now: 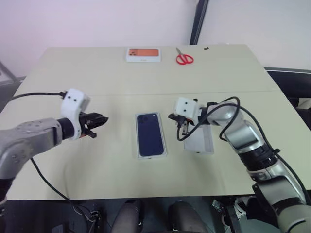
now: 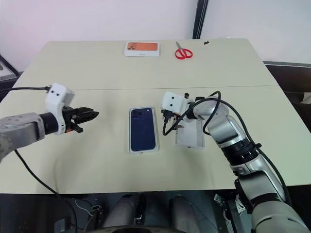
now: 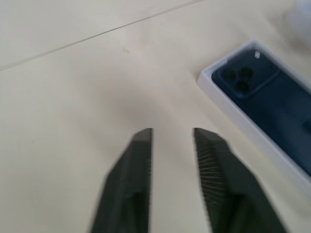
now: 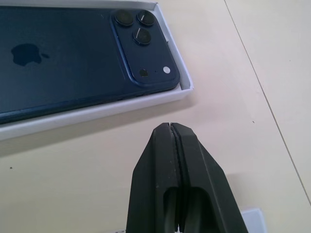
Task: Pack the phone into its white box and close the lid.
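Observation:
The dark blue phone (image 1: 150, 134) lies camera side up inside the white box (image 1: 165, 145) at the middle of the table. The lid (image 1: 199, 141) lies flat just right of the box, partly under my right arm and its cable. My right gripper (image 1: 174, 118) hovers between the box's far right corner and the lid, shut with nothing in it; in the right wrist view its fingers (image 4: 170, 145) are pressed together near the phone's camera cluster (image 4: 141, 34). My left gripper (image 1: 99, 120) hangs over bare table left of the box, open and empty, with the fingers (image 3: 141, 160) apart.
A white box with orange print (image 1: 143, 54) and red-handled scissors (image 1: 184, 58) lie at the table's far edge. A black cable (image 1: 43, 179) trails from my left arm over the near left edge. A seam (image 1: 146, 93) runs across the tabletop.

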